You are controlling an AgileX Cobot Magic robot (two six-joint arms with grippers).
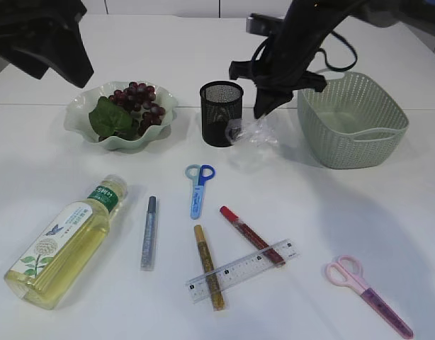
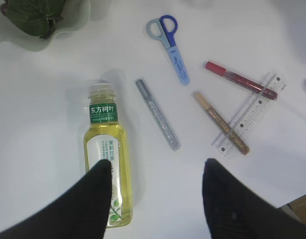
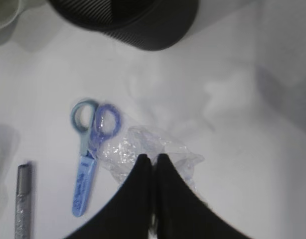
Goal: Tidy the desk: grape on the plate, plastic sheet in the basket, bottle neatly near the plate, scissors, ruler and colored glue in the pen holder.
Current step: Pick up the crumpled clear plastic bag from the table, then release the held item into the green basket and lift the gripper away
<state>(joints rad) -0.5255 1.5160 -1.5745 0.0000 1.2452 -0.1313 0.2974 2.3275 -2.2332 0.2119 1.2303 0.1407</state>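
Pinching the plastic sheet (image 3: 143,152) in closed jaws, the right tool (image 3: 153,162) lifts it off the surface for the basket (image 1: 352,120), left tool (image 2: 158,174) open.

A staged desk setup, likely a lab: a bare white surface (image 1: 54,212), a mesh pen holder (image 1: 221,113) at upper centre, stationery, robot arms above.

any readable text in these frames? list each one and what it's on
"东方树叶": white characters on the green neck band of the clear plastic bottle of yellow tea.
Vertical print on the bottle's white label: "茉莉花茶".
Markings on the clear plastic ruler: scale ticks show, numbers too blurred.
Print on the blue scissors' sheath: unreadable.
Nothing else carries text.
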